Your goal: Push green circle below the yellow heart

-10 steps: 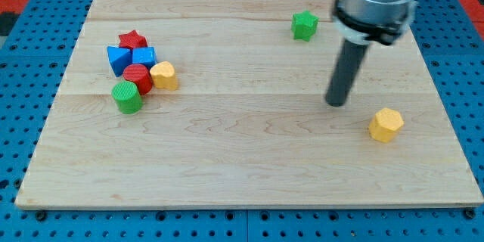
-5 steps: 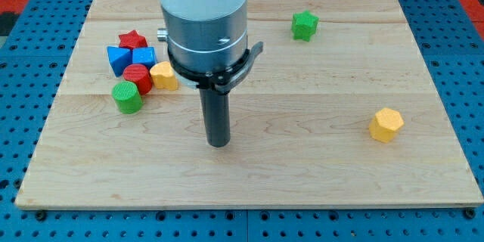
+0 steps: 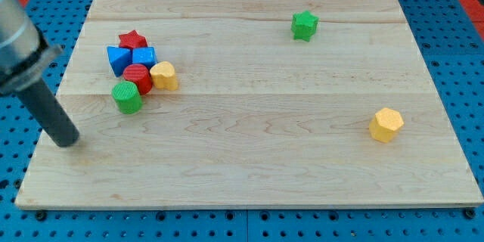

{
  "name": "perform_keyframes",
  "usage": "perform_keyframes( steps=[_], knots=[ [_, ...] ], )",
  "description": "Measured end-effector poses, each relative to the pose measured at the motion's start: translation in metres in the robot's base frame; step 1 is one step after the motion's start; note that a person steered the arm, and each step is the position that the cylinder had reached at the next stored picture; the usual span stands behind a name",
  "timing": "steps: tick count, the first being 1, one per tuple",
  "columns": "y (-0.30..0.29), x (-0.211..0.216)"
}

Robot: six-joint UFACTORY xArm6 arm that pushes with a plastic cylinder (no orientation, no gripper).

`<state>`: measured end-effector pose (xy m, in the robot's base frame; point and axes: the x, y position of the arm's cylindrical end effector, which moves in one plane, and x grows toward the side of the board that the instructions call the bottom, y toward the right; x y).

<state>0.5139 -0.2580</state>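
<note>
While my tip [image 3: 68, 141] rests left of the green circle [image 3: 127, 97], the yellow heart [image 3: 164, 76] sits upper-right; there are no jaws.

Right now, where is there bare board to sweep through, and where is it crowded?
Bare: the wide middle between the yellow heart and the yellow hexagon, and the bottom strip. Crowded: the left cluster around the green circle. My tip sits lower left of it.

This looks like a lab where a robot gets tested. A plain wooden board [image 3: 249, 159] lies flat on a blue surface [image 3: 23, 197] full of small holes in neat rows, like a work bench. Little toy blocks sit on the board, and a dark rod [image 3: 53, 117] comes in from the view's left.
</note>
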Motion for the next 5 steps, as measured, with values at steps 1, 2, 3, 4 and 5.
perform_keyframes(
  steps=[1,2,3,4,5],
  knots=[
    [-0.017,-0.026],
    [-0.019,-0.033],
    [-0.018,-0.044],
    [0.006,-0.050],
    [0.037,-0.050]
  ],
)
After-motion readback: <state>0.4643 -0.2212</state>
